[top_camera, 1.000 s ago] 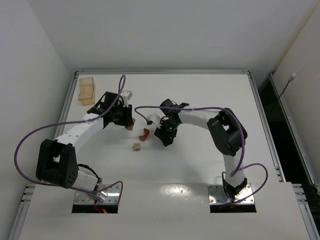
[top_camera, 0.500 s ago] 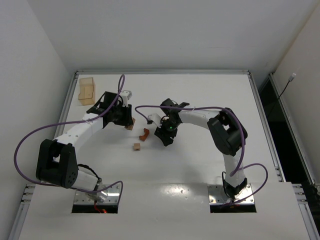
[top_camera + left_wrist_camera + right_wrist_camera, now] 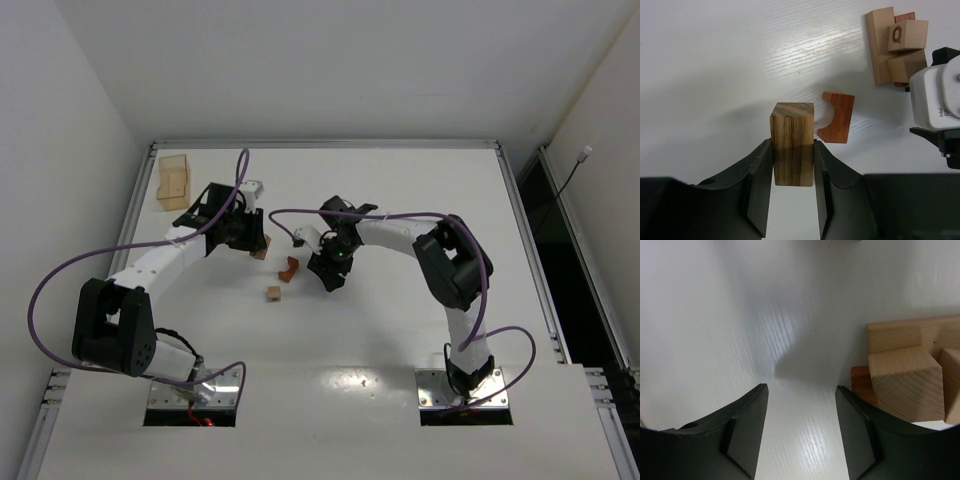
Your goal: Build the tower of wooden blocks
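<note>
My left gripper (image 3: 792,145) (image 3: 257,243) is shut on a dark striped wooden block (image 3: 792,135), held upright just above the table. Ahead of it and to the right lies a reddish-brown arch block (image 3: 836,124) (image 3: 289,268). The wood block tower (image 3: 895,45) (image 3: 905,375) is a small stack of tan bars and cubes on a reddish piece, with a "Q" cube on top. My right gripper (image 3: 800,390) (image 3: 320,260) is open and empty. It stands beside the stack, which is just outside its right finger. In the top view the right wrist hides most of the stack.
A loose tan cube (image 3: 273,294) lies on the table nearer the bases. A translucent tan plastic box (image 3: 173,180) stands at the far left corner. The right wrist's white camera housing (image 3: 940,97) sits close beside the stack. A raised rim (image 3: 330,144) edges the table.
The right gripper's jaws have widened a little and its wrist has edged slightly to the far left. The left arm and its block have not moved.
</note>
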You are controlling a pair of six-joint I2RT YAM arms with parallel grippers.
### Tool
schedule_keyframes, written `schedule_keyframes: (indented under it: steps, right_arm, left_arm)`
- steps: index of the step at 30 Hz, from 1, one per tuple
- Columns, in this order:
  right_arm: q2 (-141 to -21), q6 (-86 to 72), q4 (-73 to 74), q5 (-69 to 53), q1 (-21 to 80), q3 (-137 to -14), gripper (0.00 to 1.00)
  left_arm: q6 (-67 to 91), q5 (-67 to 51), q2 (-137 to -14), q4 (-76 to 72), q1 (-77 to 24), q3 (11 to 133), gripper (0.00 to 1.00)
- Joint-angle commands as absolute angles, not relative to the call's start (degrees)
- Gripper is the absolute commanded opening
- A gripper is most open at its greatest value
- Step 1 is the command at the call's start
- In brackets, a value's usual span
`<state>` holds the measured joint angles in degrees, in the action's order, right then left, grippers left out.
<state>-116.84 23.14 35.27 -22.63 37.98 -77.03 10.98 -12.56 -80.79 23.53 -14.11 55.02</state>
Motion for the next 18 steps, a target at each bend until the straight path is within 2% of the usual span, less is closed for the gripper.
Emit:
schedule_keyframes:
  steps: [1,18]
  right_arm:
    - [-117.51,23.38,35.16,-24.08,37.71,-79.28,0.53]
    - [-118.04,23.38,36.21,-24.08,37.18,-80.33,0.54]
  left_arm:
    - [10.55,-13.89,-80.51,21.09,-13.01,55.99,0.00]
    - [10.55,-14.41,-81.04,21.09,-13.01,55.99,0.00]
